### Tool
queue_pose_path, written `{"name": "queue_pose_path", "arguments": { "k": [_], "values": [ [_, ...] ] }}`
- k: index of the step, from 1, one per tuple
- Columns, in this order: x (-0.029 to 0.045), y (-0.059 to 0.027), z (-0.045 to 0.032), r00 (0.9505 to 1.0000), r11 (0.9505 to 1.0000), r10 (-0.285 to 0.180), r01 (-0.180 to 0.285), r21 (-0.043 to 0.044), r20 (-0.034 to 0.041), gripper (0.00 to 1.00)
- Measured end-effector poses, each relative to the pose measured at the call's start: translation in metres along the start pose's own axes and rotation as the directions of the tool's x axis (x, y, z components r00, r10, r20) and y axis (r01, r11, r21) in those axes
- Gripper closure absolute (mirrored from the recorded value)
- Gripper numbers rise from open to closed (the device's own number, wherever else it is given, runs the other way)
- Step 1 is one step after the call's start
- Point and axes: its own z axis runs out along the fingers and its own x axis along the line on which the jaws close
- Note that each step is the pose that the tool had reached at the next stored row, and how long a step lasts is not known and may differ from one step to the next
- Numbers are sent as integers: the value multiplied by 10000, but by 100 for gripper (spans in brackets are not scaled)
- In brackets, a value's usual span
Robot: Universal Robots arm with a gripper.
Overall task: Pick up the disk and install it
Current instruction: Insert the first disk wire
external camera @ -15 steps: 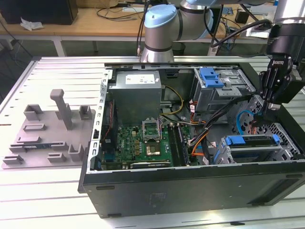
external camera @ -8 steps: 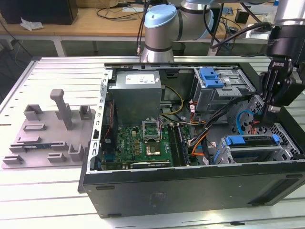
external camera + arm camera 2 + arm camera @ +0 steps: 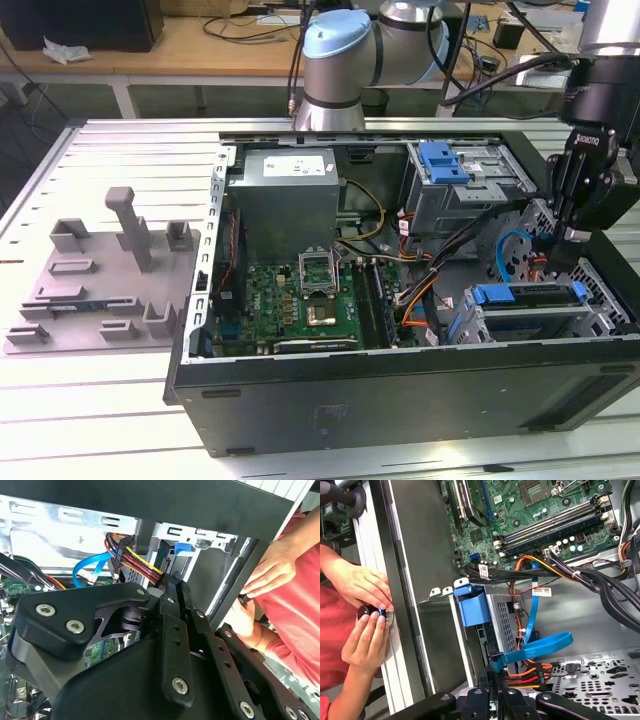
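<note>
Cable tangle [image 3: 532, 670] around claw [image 3: 558, 248], hands [image 3: 357, 582] nearby

A robotics lab: an opened computer case [image 3: 400, 395] on a slotted metal table [image 3: 100, 420], a cable-strewn wooden bench [image 3: 200, 45] behind.

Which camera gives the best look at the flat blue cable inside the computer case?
The first wrist view: the blue cable shows as a whole loop. The second wrist view catches one curved stretch of the cable beside red-and-yellow wires; the exterior view shows a thin arc of it.
</note>
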Motion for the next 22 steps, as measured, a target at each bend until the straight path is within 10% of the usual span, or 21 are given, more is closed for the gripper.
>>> {"name": "queue_pose_path", "arguments": {
  "k": [6,14,17,22],
  "values": [
    [80,9,-1,9996,9999,59,-62,108,287,84],
    [199,113,42,9987,9996,123,-134,228,495,84],
    [230,113,56,9970,9994,154,-175,282,758,84],
    [267,102,74,9886,9993,181,-228,297,1498,84]
  ]
}}
